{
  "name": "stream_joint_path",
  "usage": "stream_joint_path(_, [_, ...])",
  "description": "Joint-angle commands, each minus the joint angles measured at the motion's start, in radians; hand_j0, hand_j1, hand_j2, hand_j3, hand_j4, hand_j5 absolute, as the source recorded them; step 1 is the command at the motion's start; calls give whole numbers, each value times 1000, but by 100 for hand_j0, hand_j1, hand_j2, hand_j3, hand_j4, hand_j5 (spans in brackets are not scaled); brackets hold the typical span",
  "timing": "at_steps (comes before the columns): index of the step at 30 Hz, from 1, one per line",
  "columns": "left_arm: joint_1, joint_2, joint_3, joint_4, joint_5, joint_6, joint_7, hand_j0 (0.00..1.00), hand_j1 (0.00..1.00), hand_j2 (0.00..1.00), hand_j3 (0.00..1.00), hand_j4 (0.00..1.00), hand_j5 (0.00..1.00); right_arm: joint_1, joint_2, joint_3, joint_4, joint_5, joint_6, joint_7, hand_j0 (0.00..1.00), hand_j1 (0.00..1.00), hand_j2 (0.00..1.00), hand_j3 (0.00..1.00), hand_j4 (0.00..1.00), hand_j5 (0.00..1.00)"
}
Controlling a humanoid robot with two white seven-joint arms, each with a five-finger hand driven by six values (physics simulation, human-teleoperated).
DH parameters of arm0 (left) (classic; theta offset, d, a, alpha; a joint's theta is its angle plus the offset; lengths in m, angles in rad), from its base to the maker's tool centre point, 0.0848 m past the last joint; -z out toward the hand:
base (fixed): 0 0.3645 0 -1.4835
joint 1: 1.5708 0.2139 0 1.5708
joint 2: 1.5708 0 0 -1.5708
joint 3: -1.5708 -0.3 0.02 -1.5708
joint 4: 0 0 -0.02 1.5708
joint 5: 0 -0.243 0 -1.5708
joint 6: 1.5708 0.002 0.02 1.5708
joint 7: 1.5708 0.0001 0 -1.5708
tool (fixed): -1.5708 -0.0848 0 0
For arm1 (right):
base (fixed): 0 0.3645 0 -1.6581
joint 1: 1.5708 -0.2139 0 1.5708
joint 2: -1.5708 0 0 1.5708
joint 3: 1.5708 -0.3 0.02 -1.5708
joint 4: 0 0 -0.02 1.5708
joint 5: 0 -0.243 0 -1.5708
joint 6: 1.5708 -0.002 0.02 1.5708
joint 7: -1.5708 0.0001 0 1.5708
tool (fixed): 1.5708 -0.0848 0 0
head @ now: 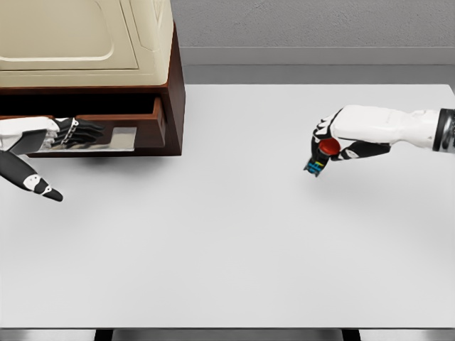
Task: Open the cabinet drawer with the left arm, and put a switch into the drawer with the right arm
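Drawer (117, 131) of the cabinet (85, 42) pulled partway out, its black inside showing behind the drawer's brown front. Left hand (75, 131) resting at the drawer's front, black fingers curled against the rim or inside it; whether truly gripping, hard to tell. Opening step looks largely done.

Switch (323, 153), dark with a red button and coloured marks, pinched in the right hand (341, 142), held just above the white bench (234, 249), well to the right of the cabinet and far from the drawer.

Still to do, judging from this: carrying the switch leftward across the bench to the cabinet, lowering it into the drawer, releasing.
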State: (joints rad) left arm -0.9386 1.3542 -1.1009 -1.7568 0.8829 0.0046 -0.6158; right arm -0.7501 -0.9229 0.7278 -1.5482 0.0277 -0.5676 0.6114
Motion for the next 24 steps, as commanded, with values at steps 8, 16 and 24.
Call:
stream_joint_path(8, [1,17,-8,5,-55,-3,5,100,100,100,100,100,100,-25,52,1,-1,-6,3,-1,43,43,43,43,43,43])
stream_joint_path(16, [0,26,-11,3,-45,-3,5,100,100,100,100,100,100,-52,87,7,-1,-8,6,-1,43,43,43,43,43,43])
stream_joint_path(24, [14,42,-10,-4,-45,-3,5,100,100,100,100,100,100,-98,136,45,2,-8,17,-1,43,43,43,43,43,43])
